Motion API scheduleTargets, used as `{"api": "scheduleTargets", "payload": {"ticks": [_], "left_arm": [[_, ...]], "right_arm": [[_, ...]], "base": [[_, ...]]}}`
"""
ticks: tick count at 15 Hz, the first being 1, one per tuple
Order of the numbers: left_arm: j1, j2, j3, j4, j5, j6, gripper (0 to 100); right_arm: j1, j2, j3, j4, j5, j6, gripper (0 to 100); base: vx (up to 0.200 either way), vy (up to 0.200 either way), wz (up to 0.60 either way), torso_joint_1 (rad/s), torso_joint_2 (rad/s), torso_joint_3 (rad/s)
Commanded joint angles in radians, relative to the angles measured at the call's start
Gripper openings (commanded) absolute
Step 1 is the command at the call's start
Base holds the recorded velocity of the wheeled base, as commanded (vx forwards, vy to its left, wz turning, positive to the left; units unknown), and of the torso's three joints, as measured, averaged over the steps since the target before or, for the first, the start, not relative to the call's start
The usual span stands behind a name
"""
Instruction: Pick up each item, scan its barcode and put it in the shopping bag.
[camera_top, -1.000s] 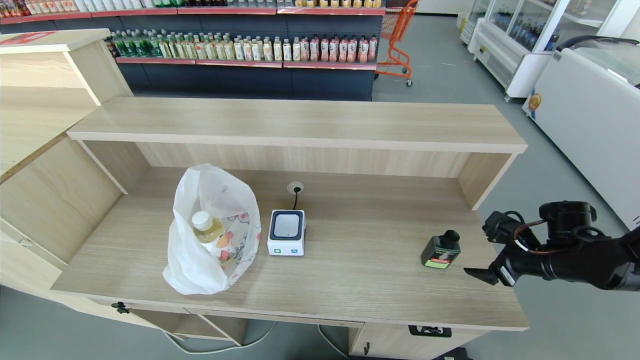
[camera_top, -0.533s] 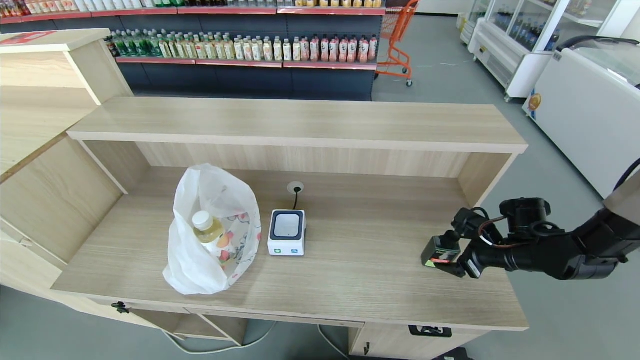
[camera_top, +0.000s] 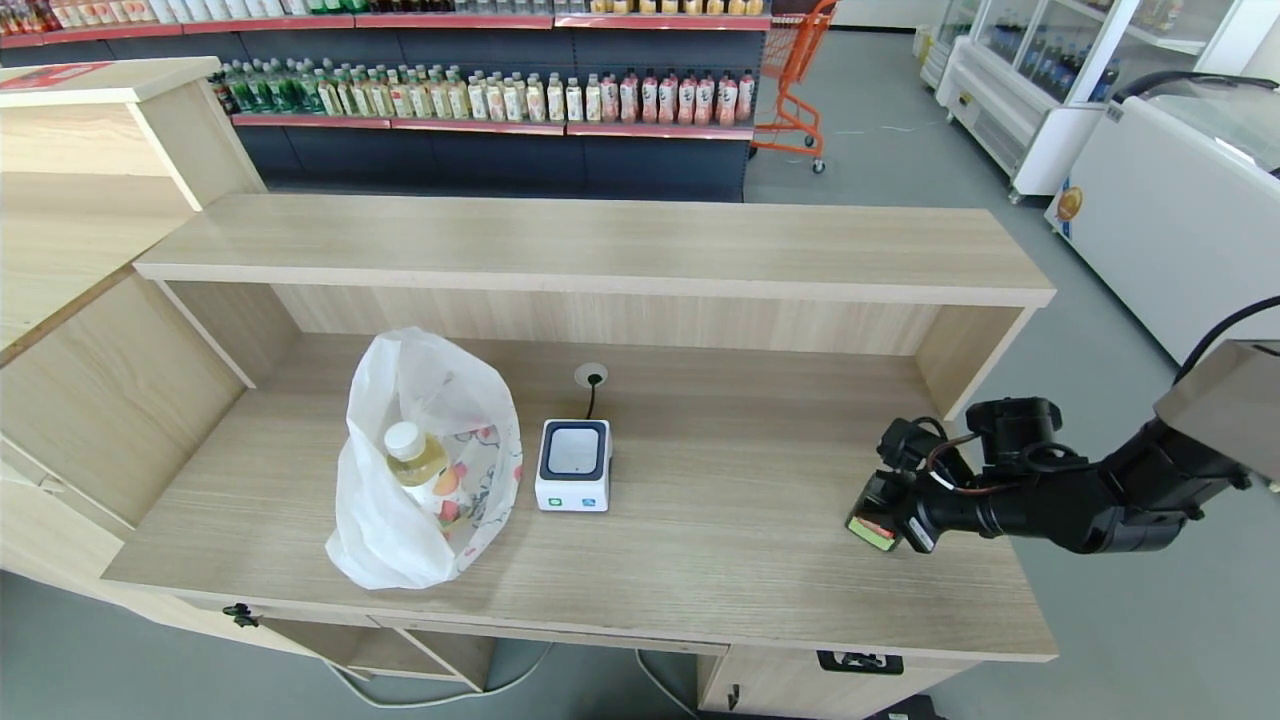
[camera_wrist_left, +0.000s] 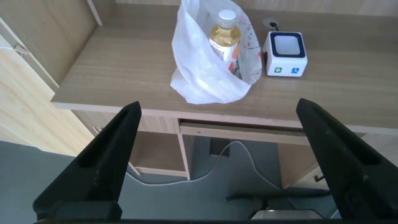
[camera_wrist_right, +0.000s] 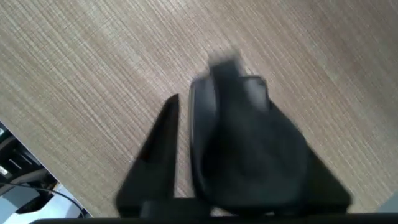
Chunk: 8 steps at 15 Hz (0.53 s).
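Right claw (camera_top: 884, 508) has moved around the red-green-labelled bottle (camera_top: 867, 528)

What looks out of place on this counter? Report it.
Nothing is spilled or damaged. The bag stands open with a drink bottle inside, beside the scanner. Only the small dark bottle at the right gripper may be tipped off upright; I cannot tell for sure.

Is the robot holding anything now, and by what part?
Right gripper surrounds the small dark bottle mid-body; grip cannot be told. Left gripper holds nothing.
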Motion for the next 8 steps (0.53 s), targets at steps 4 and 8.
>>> {"api": "scheduleTargets", "payload": {"ticks": [4,8], "left_arm": [[-0.001,0.000,0.000,0.000,0.000,0.000,100],[-0.001,0.000,0.000,0.000,0.000,0.000,100]], "right_arm": [[0.000,-0.016,0.014,-0.003,0.004,0.016,0],[-0.067,-0.314,0.216,-0.145,0.007,0.182,0]], "base": [[0.000,0.000,0.00,0.000,0.00,0.000],[0.000,0.000,0.00,0.000,0.00,0.000]]}}
